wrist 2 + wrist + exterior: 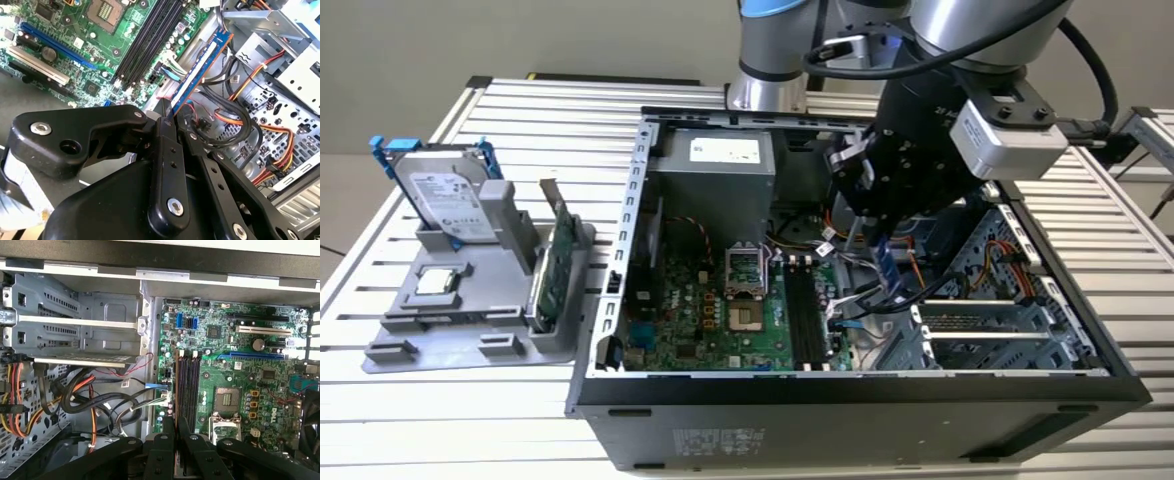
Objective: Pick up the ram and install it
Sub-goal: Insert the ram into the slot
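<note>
We judge the ram (200, 70) to be light and stiff but fragile: a thin board that would not tolerate bending or twisting. It is best pinched across its flat faces near one short end, away from the contact edge. It is a slim blue stick with a pale strip along its face and an orange-tinted edge. The fingers (167, 145) are narrowed on one end of it, and the rest of the stick reaches out past their tips. Beyond the fingertips the stick hangs over the open machine, not yet seated. The dark memory slots (147, 40) of the green motherboard (107, 37) run just beside it, with a tangle of cables (235, 120) on its other side. Around all this stands the black computer case (854, 420), lying on the slatted metal surface (454, 430).
</note>
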Controlling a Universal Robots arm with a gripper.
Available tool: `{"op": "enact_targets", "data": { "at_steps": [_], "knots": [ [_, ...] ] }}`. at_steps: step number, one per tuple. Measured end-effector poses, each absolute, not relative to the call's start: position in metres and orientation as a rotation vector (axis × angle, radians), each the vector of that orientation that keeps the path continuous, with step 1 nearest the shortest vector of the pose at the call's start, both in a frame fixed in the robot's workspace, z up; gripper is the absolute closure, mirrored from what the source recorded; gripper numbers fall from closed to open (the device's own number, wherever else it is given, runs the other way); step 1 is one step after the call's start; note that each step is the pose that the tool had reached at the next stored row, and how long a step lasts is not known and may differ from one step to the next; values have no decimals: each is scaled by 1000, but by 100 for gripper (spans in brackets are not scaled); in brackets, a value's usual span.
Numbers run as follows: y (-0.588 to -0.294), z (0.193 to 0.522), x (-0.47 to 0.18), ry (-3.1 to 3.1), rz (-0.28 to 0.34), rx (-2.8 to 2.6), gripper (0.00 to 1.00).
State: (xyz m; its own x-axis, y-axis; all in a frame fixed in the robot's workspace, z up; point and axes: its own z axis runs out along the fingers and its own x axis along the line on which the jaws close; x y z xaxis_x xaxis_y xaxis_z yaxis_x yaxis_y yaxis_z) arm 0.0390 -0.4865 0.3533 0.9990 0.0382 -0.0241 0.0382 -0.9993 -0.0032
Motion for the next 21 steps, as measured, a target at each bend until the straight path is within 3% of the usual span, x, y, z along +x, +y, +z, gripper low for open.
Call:
{"op": "enact_targets", "data": {
  "at_steps": [21],
  "knots": [
    [-479,346,41,-54,38,-3138,100]
  ]
}}
